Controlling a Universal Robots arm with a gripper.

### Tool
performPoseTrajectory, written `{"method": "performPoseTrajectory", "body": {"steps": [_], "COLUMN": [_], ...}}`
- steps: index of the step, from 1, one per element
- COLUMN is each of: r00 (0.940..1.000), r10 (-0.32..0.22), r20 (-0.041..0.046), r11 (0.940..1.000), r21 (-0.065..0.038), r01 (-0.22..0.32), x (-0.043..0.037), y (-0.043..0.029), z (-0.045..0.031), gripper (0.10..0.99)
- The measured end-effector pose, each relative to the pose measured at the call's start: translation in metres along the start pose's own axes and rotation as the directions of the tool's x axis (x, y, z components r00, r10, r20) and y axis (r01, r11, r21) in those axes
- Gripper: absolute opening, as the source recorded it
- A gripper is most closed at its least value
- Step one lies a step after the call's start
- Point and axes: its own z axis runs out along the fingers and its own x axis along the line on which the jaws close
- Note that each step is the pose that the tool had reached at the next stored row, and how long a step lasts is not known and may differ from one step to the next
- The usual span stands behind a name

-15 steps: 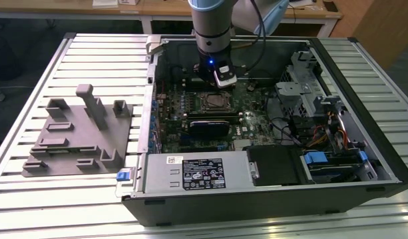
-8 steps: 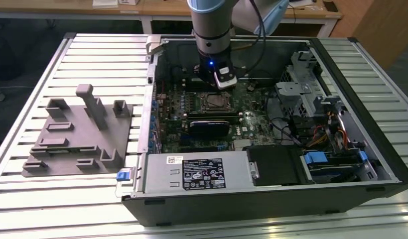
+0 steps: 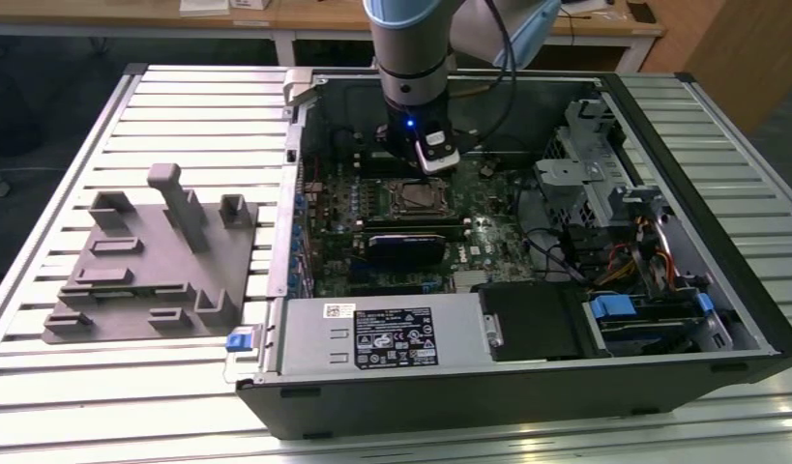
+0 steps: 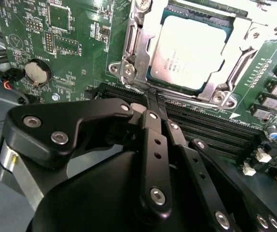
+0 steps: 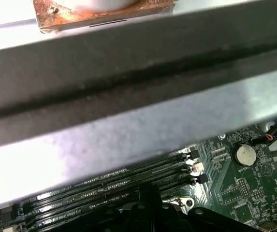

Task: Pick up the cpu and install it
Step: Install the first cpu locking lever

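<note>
The cpu [image 4: 189,50], a flat square chip with a pale silver top, lies seated in the metal-framed socket [image 4: 128,63] on the green motherboard in the second wrist view. My gripper [image 4: 153,96] hovers just beside the socket's edge, over the memory slots [image 4: 211,128]. Its black fingers [image 4: 150,140] are shut together with nothing between them. In the exterior view the gripper [image 3: 428,169] hangs inside the open computer case, just behind the socket [image 3: 417,198].
A grey moulded tray [image 3: 151,261] with upright blocks sits on the slatted table at the exterior view's left. Inside the case are the power supply [image 3: 396,333], a drive cage [image 3: 602,169] and cables. A coin battery [image 5: 246,154] and a case wall [image 5: 128,72] lie close to the gripper.
</note>
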Motion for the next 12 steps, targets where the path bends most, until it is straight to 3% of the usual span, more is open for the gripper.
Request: {"method": "performPoseTrajectory", "body": {"steps": [7, 12], "r00": [1.0, 1.0], "r10": [-0.002, -0.002], "r20": [0.0028, 0.0036], "r11": [1.0, 0.9999], "r21": [0.009, 0.012], "r01": [0.002, 0.002], "x": [-0.0022, -0.0022], "y": [0.0041, 0.0042], "z": [-0.0176, -0.018], "gripper": [0.106, 0.106]}}
